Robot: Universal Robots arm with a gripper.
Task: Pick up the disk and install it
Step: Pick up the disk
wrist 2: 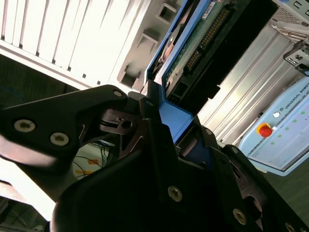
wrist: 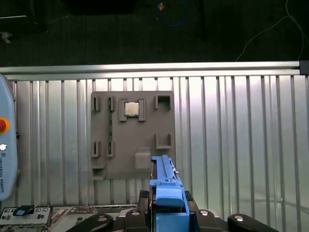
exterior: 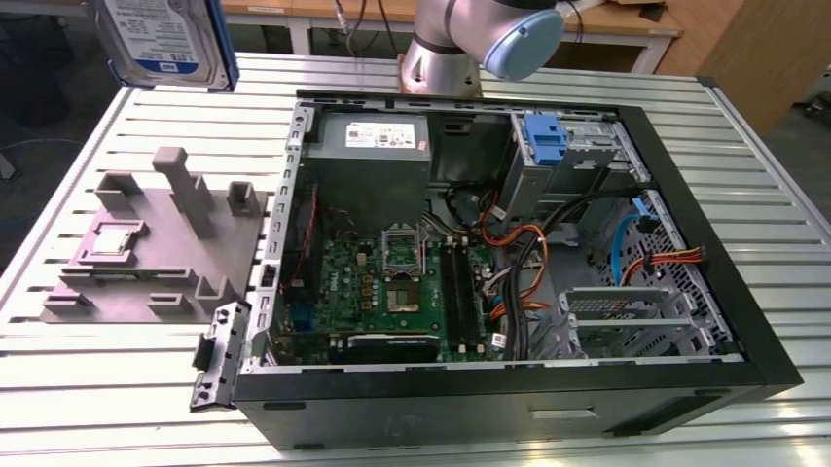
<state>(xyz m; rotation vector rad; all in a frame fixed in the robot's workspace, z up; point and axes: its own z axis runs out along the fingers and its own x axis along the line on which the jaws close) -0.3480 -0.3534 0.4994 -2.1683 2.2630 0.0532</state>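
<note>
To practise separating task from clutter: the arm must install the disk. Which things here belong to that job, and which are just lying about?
Job: disk, held in the tool; open computer case.
Lying about: grey fixture plate; processor chip on it; teach pendant.

In the first wrist view the gripper [wrist: 166, 209] clasps the disk [wrist: 164, 175] edge-on over a grey fixture plate [wrist: 131, 136] on the slatted table [wrist: 231, 145]

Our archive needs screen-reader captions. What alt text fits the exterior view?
The disk hangs in the air at the exterior view's upper left, above a grey fixture block on the slatted table. An open computer case lies to the exterior view's right.
</note>
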